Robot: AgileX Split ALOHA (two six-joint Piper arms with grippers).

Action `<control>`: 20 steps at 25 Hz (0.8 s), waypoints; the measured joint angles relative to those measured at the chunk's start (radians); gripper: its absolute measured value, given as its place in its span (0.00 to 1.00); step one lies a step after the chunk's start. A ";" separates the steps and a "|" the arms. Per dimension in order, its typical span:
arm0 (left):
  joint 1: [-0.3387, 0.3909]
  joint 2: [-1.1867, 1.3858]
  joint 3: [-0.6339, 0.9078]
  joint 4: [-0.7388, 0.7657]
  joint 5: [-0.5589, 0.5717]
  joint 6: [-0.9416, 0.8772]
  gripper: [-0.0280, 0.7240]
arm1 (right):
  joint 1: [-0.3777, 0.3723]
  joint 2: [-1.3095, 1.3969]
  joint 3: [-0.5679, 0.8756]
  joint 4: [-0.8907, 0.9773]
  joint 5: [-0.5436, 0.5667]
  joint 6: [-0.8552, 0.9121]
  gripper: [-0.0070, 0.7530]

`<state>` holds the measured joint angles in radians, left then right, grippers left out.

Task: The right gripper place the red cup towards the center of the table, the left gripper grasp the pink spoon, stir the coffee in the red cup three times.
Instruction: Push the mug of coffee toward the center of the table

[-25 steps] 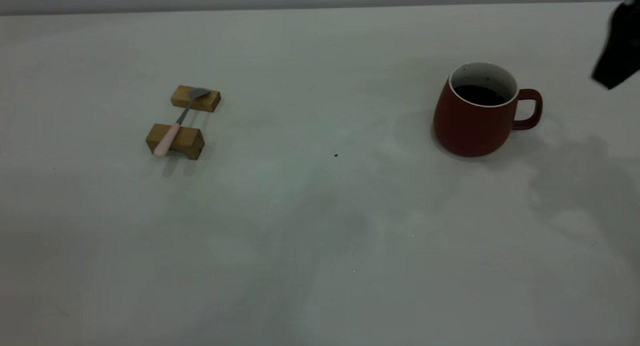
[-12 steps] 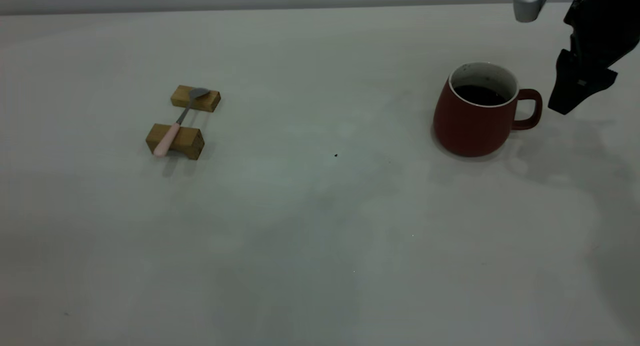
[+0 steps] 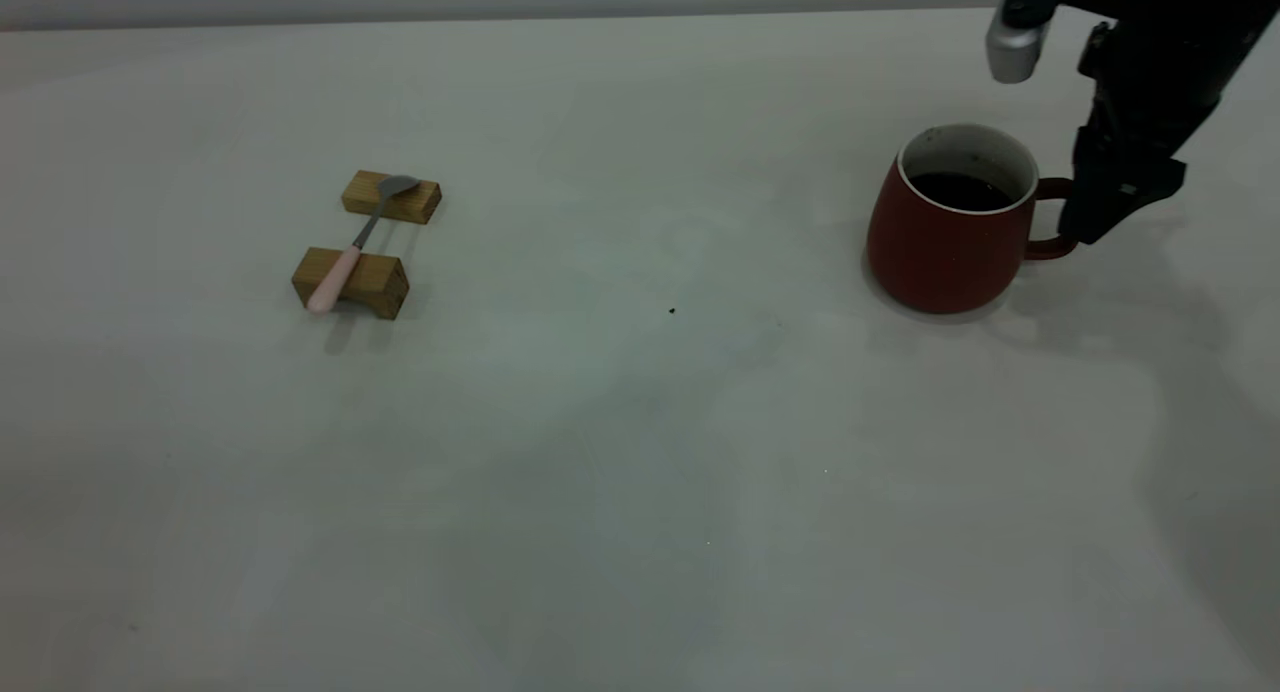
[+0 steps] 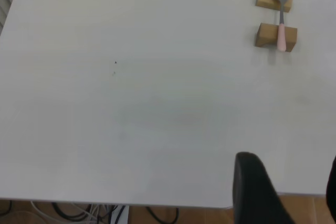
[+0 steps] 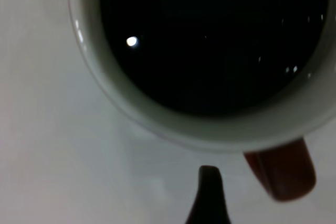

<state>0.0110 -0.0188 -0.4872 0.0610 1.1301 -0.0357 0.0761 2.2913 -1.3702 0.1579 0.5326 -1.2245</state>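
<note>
Dark-red rounded ceramic cup (image 3: 950, 242) sits unmoved at the worktop's (image 3: 640, 422) right; right black tool (image 3: 1085, 222) at its handle, closure unclear; pink-handled spoon (image 3: 350, 247) untouched.

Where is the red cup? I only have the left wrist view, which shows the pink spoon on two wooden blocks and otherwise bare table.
Observer: The red cup stands on the right side of the table in the exterior view, far from the pink spoon.
Operator: Is the right arm near it?
Observer: Yes. The right gripper has its tip at the cup's handle, which points toward that arm.
Operator: Anything inside the cup?
Observer: The right wrist view looks straight down into dark coffee within the white rim.
</note>
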 joint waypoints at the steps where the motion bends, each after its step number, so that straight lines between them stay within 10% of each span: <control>1: 0.000 0.000 0.000 0.000 0.000 0.000 0.58 | 0.004 0.005 -0.005 0.000 -0.002 -0.004 0.89; 20: 0.000 0.000 0.000 0.000 0.000 0.000 0.58 | 0.174 0.012 -0.018 0.057 -0.022 -0.022 0.91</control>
<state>0.0110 -0.0188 -0.4872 0.0610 1.1301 -0.0357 0.2503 2.3029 -1.3883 0.2145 0.5108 -1.2465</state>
